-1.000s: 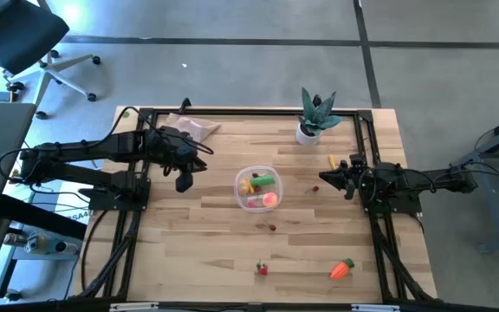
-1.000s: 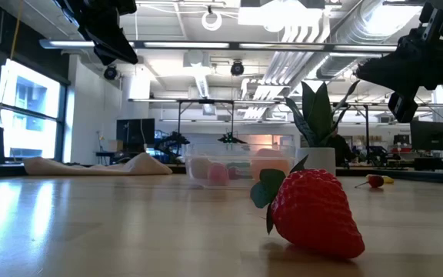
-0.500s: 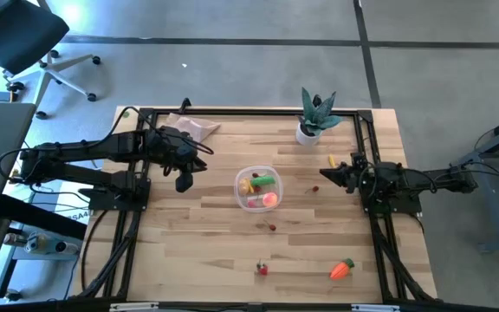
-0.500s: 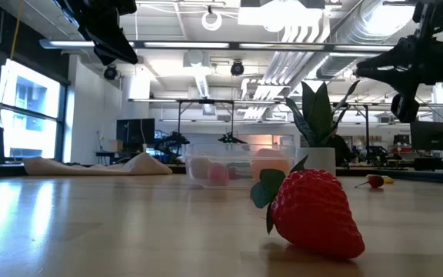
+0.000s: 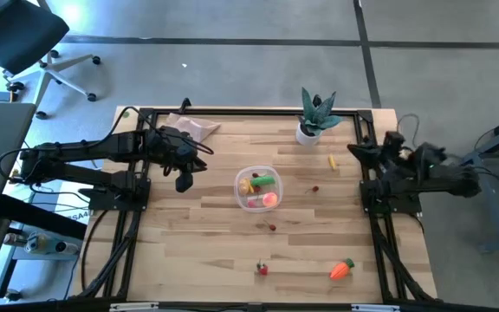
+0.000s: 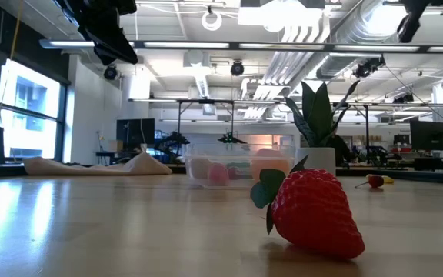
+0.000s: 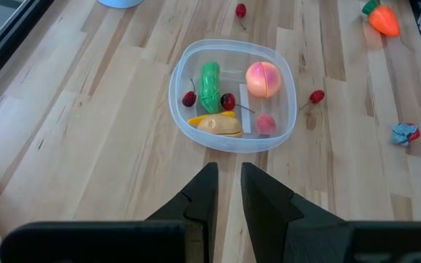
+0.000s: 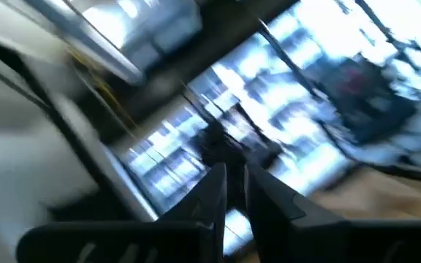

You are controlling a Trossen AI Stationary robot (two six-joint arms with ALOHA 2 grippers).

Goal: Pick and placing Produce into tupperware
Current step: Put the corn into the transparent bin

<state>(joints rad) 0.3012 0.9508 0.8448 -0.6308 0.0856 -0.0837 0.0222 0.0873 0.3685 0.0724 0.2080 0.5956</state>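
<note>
At the near edge of the wooden desk (image 5: 189,234) a red strawberry (image 6: 314,211) lies on its side, with an orange carrot (image 5: 342,269) with a green top to its right in the high view. Farther in, a small dark red cherry (image 5: 272,227) lies just short of the tupperware (image 5: 258,188), a round clear container at the middle of the desk. Inside it are a green pepper (image 7: 210,85), an orange ball (image 7: 263,79), a yellow piece (image 7: 218,125), a small pink piece (image 7: 266,124) and 2 dark red cherries. To the right of the tupperware another cherry (image 5: 314,189) lies on the wood, and beyond it a yellow piece (image 5: 333,161). The left claw (image 5: 183,180) hangs above the desk to the left of the tupperware, its 2 fingers (image 7: 205,193) nearly together with only a narrow slit between them, grasping nothing. The right claw (image 5: 353,150) is raised at the right edge of the desk, pointing roughly level, fingers (image 8: 214,191) close together and empty. At the far edge stand a spiky green plant (image 5: 318,111) in a white pot and, to the far left, a beige cloth (image 5: 191,126).
</note>
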